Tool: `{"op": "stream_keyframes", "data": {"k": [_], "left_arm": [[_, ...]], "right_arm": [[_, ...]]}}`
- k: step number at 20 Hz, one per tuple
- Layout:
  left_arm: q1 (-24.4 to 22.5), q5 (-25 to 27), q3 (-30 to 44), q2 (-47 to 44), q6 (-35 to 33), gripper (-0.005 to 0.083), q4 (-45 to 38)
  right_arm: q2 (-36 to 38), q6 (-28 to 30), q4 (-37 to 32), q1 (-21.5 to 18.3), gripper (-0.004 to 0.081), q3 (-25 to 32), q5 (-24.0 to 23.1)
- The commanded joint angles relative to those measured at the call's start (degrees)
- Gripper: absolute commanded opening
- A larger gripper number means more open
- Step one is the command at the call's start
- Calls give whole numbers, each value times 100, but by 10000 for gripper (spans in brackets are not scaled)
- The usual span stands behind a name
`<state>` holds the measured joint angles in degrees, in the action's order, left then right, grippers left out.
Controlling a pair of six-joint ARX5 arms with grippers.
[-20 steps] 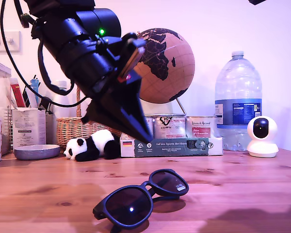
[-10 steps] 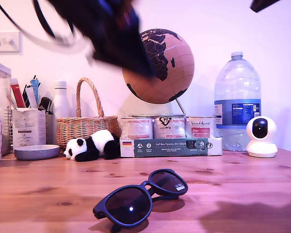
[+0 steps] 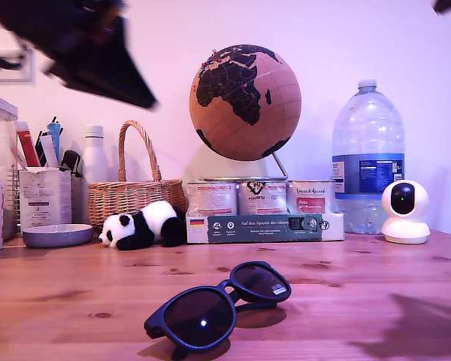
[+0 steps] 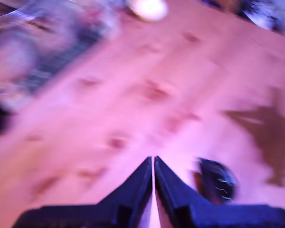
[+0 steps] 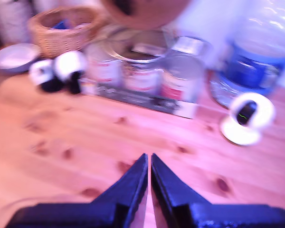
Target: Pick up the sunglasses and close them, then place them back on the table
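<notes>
- Sunglasses [image 3: 219,307] lying on table [image 3: 376,278], arms folded behind lenses, untouched.
- First gripper [image 4: 153,164] aloft, jaws pressed together, empty; sunglasses [image 4: 215,183] at 3 o'clock.
- Second gripper [image 5: 148,161] likewise narrow, empty.

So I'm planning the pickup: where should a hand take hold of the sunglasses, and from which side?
I'd grip the bridge of the sunglasses, coming from above. They rest on the table with both dark lenses facing the exterior camera, and the bridge is the narrow bar between them, so fingers avoid the lenses. The arms behind are already folded closed.
</notes>
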<state>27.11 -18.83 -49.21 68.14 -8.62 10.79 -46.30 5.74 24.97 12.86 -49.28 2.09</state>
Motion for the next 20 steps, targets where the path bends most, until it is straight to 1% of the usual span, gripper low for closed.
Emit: {"op": "stream_keyframes", "data": {"k": [1, 3, 5, 6, 8, 10, 13, 16, 20], "left_arm": [[-205, 39, 297, -376, -35, -22, -306], [-575, 87, 605, -664, -24, -22, -490], [-964, 66, 846, -922, 4, -22, -533], [-1132, 24, 955, -1058, 7, -22, -551], [-1436, -33, 1268, -1384, 28, -22, -844], [-1631, -33, 1631, -1764, 251, -22, -1180], [-1709, -17, 2188, -2406, 431, -22, -1574], [-1709, 9, 2702, -3077, 577, -22, -1685], [-1692, 26, 3211, -4009, 824, -22, -1661]], "right_arm": [[170, -175, -407, -223, -11, 505, -63], [387, -332, -769, -562, -11, 940, -107], [551, -337, -1016, -839, -11, 1272, -48], [638, -404, -1152, -1005, -11, 1419, 81], [831, -597, -1554, -1167, -11, 1700, 260], [1104, -555, -1875, -1180, -11, 1982, 245], [1506, -437, -1958, -1172, -11, 2426, 214], [2017, -422, -1954, -1169, -11, 2824, 184], [2568, -402, -1753, -1071, -11, 2903, 181]]}}
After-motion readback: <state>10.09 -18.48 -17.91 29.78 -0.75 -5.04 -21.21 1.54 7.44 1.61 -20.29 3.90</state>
